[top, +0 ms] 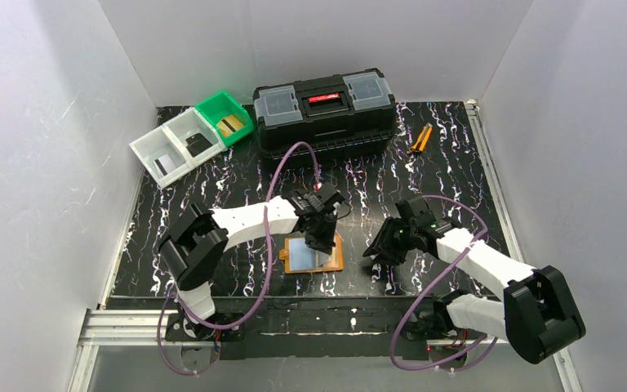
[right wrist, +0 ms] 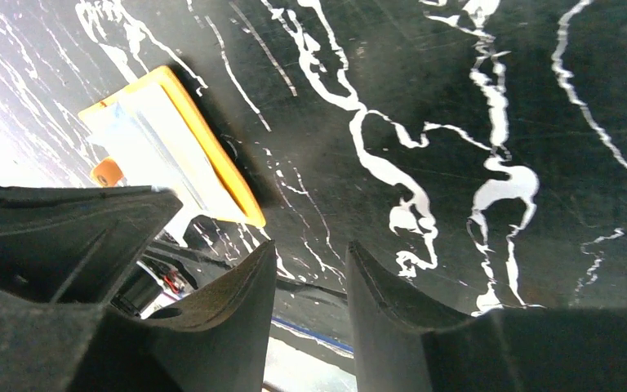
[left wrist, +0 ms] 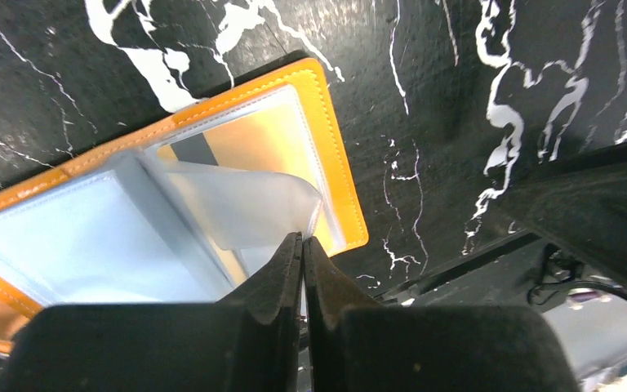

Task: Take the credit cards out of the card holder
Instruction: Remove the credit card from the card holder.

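top view: flat orange folding card holder [top: 310, 256], open on black marbled table [top: 457, 163] under left gripper [top: 320, 238]. left wrist: jaws shut at a lifted clear sleeve [left wrist: 245, 208], likely to bare the gold-tan card [left wrist: 261, 147]. right wrist: right gripper [right wrist: 310, 261] half-open, empty, beside it

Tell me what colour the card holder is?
The card holder is orange with clear bluish pockets; left wrist view shows it best.

The card holder [top: 314, 256] is overhung by the left gripper [top: 321, 243], so the way from above is partly blocked. 1 strip of bare table [top: 354, 260] is left between it and the right gripper [top: 378, 251]. The far edge is taken by the toolbox [top: 324, 110], the white bin [top: 145, 159], the green bin [top: 243, 129] and the pliers [top: 419, 140].
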